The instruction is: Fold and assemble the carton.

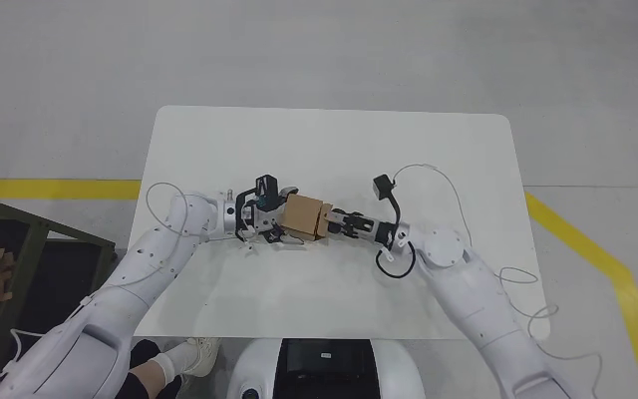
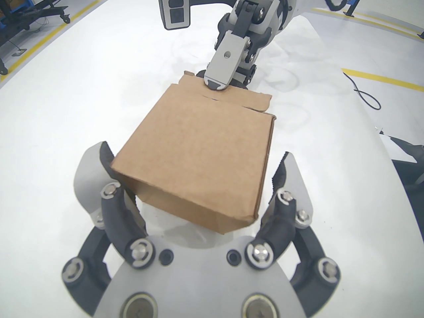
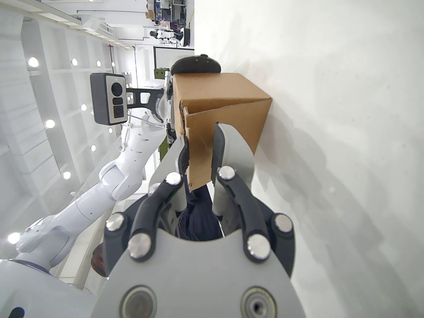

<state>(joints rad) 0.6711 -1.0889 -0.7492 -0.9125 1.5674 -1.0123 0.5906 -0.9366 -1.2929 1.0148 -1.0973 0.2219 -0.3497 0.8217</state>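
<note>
Looking down from above, we are seeing a white table [image 1: 449, 150] filling the middle of the frame, with a yellow floor stripe [image 1: 60, 188] running off at the left edge. Starting at the lower left, the left arm [image 1: 159, 249] is angling up and rightward toward the frame's centre. The left gripper [image 2: 195, 151] is sitting just left of centre with its jaws spread wide. Its two fingers [image 2: 94, 167] are straddling the near end of the carton [image 1: 302, 212]: one pad is touching a near corner of the cardboard, while the other is standing slightly clear of the side wall, so we are not calling it a grip. The carton itself is held up above the table at the centre of the overhead frame, between the two grippers, a brown cardboard box already squared up, with its top panel lying flat and plain. At its end away from the left gripper, a ragged flap [image 2: 251, 100] is jutting out past the top panel. Moving on to the right of centre, the right gripper [image 3: 200, 140] is part open around that end of the carton, its fingers sitting on either side of the flap with the cardboard running between them. Behind it the right arm [image 1: 469, 279] is trailing away to the lower right of the frame.
</note>
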